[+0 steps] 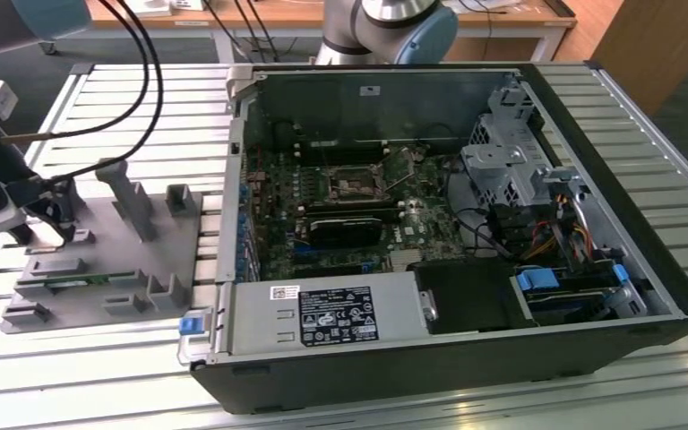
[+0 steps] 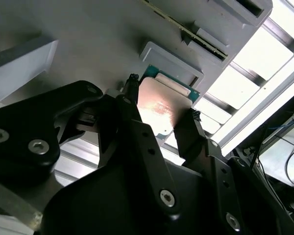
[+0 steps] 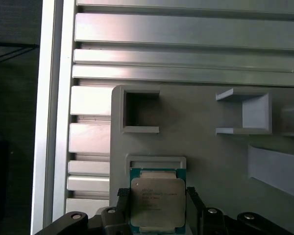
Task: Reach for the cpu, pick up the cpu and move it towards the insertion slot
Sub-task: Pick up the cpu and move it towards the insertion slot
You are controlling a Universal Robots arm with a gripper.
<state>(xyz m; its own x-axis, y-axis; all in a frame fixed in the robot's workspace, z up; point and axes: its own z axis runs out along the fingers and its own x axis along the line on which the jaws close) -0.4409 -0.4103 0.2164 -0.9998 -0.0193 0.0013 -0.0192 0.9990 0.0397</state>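
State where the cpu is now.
The cpu is at the grey fixture plate, directly at the gripper in both wrist views; that plate lies at the exterior view's left, beside the open computer case.

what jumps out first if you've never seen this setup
The open computer case sits in the middle of the exterior view, its motherboard bared, with the insertion slot near the centre. At the exterior view's left the gripper is down on a grey fixture tray. In the first wrist view its fingers clamp the shiny cpu by two opposite edges.
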